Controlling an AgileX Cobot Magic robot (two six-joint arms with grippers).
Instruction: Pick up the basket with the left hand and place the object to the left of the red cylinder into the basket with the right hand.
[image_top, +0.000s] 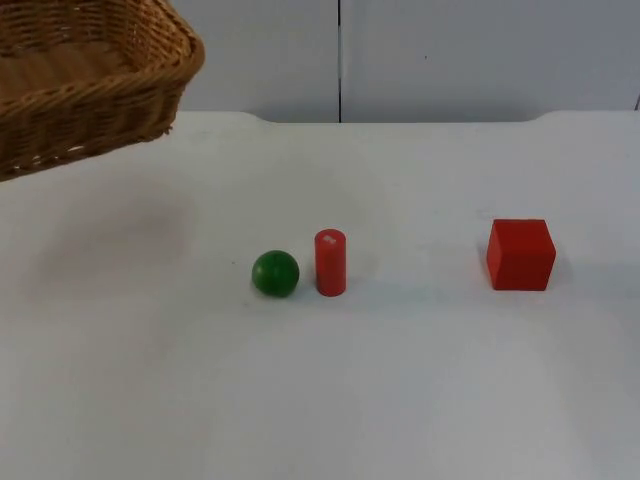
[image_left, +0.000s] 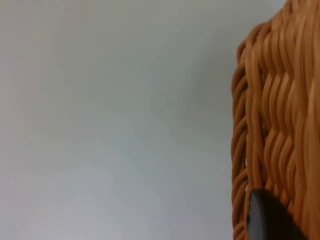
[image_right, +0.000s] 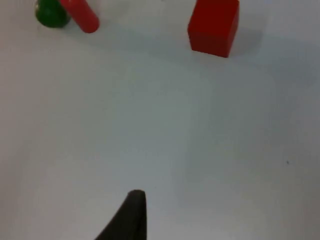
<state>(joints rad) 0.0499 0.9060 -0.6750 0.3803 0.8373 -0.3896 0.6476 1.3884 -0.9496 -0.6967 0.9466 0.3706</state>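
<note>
Already the woven wicker basket (image_top: 85, 75) is being gripped aloft by the left fingers (image_left: 267, 217); the right fingers' state cannot be told. The green ball (image_top: 275, 273), well beyond them, beside the red cylinder (image_top: 330, 262), should be approached from its free side.

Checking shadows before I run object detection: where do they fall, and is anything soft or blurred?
Top view: the basket casts a faint smudge on the table; the red cube is crisp. Left wrist view: the weave is soft. Right wrist view: the green ball is slightly soft.

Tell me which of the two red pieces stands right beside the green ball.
The red cylinder, upright just right of the green ball; the red cube sits far off.
</note>
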